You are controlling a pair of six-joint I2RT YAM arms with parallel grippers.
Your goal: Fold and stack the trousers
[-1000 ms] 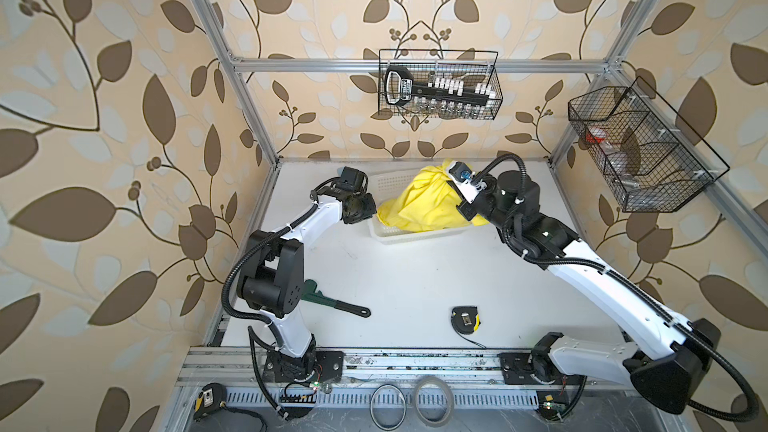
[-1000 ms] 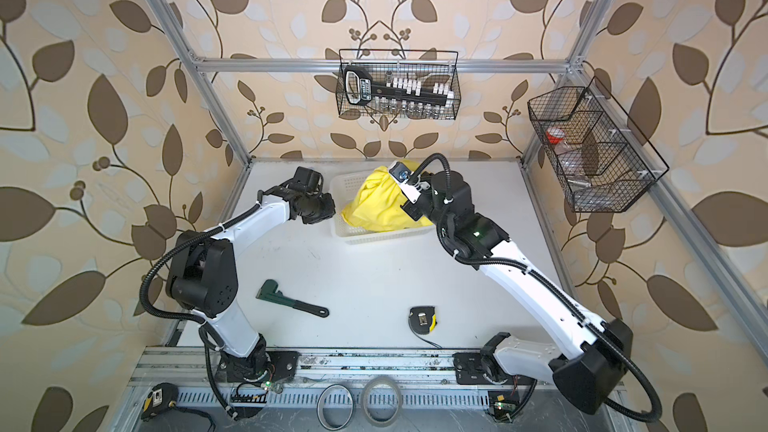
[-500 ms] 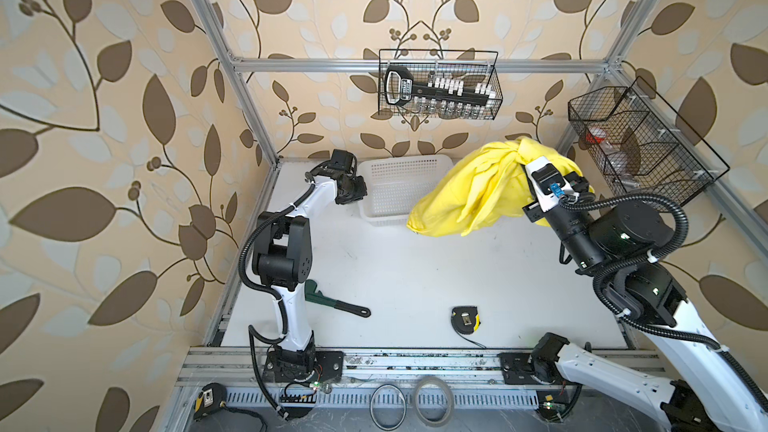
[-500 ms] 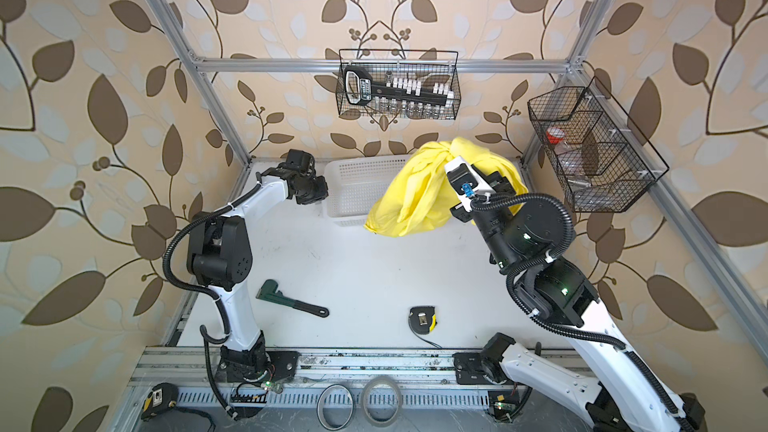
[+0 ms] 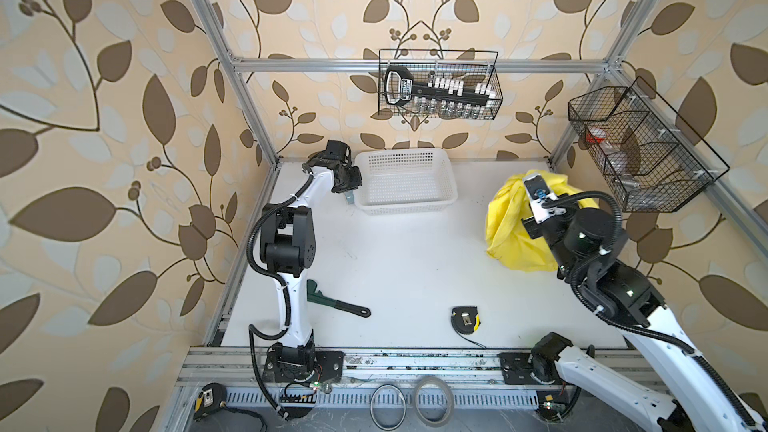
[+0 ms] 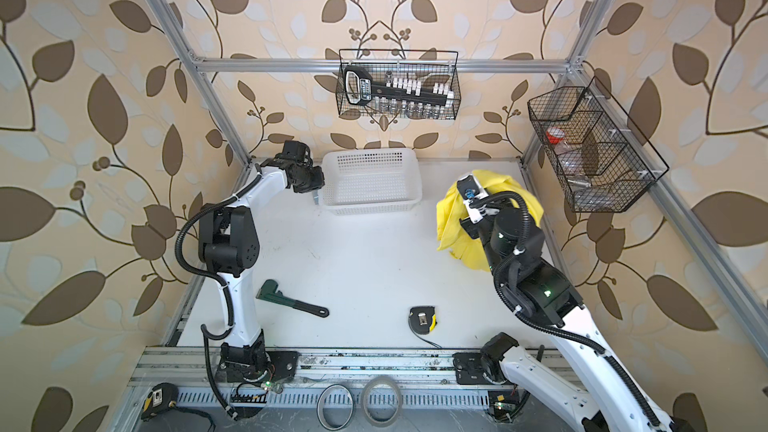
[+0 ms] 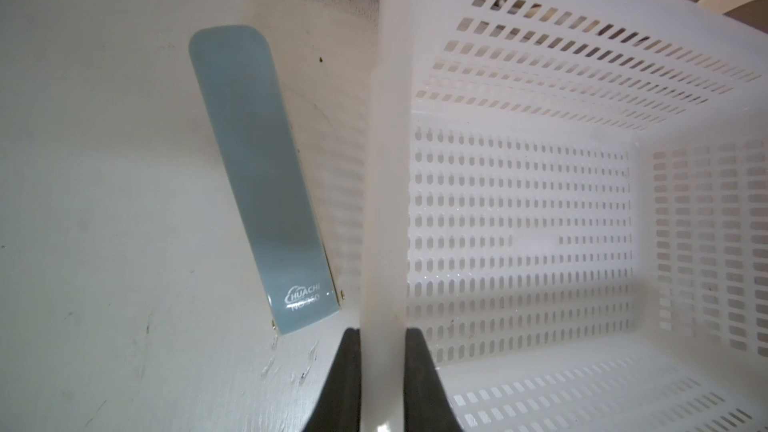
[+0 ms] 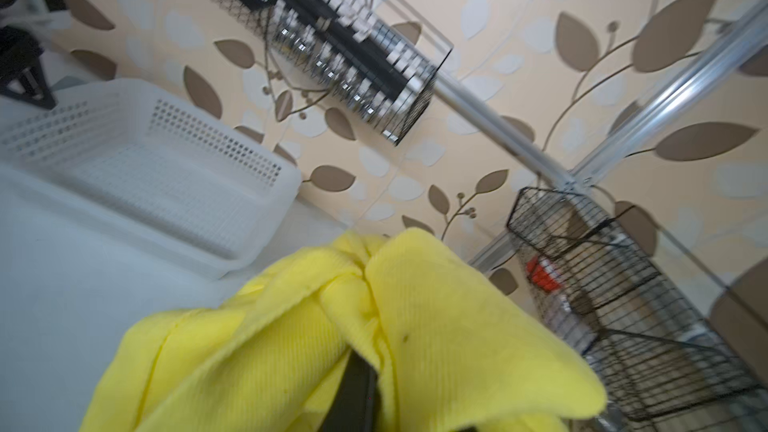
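1. The left gripper (image 7: 382,336) sits at the far left of the white tabletop (image 5: 395,263). Its 2 dark fingers (image 7: 343,376) are drawn close together, one on each side of the near-side rim of the white perforated plastic basket (image 7: 382,160), pinching it.
2. In both top views that gripper (image 5: 348,189) (image 6: 316,184) meets the basket's (image 5: 407,205) (image 6: 370,205) left end. The basket stands upright by the back wall with nothing in it.
3. Just beside the basket, on the table, lies a flat grey-blue glossy strip (image 7: 257,180) with a printed logo. It lies apart from the fingers.
4. The right gripper (image 8: 360,367) is raised over the right side of the table. Only 1 dark finger (image 8: 357,392) shows in the blurred wrist view, buried in cloth. The jaws are nearly pressed together, nipping a bunch of the bright yellow soft cloth trousers (image 8: 436,326).
5. The trousers (image 5: 511,234) (image 6: 451,226) hang crumpled in a loose bundle from that grip, well apart from the basket. I cannot tell whether the lowest fold touches the table.
6. Nearer the front lie a green pipe wrench with a black handle (image 5: 332,301) and a black and yellow tape measure (image 5: 465,317), both clear of the 2 arms.
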